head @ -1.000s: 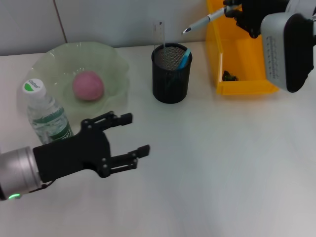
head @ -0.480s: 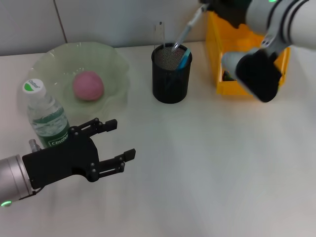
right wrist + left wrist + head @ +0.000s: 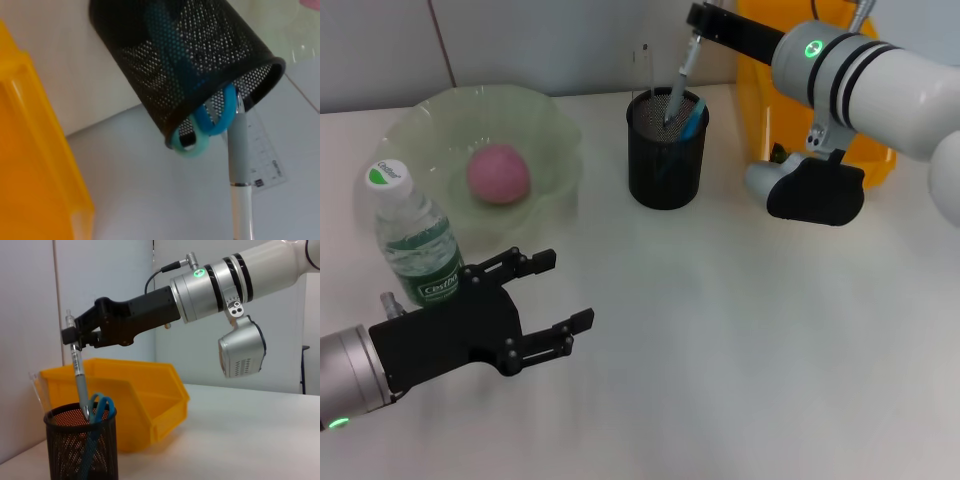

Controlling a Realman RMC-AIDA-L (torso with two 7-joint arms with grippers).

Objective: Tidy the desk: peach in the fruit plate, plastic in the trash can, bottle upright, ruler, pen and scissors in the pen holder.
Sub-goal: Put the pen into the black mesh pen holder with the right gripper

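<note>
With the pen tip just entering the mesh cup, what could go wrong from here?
1. The right hand holds the pen tilted, its tip just inside the pen holder; let go now, it might tip out over the rim.
2. The scissors and ruler already stand in there, so the pen could jam against them.
3. Pushing down could shift the cup.

The left hand idles near the bottle.

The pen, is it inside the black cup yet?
Partly in: the pen's tip dips inside the pen holder, while the right pincer grips its top.
</note>
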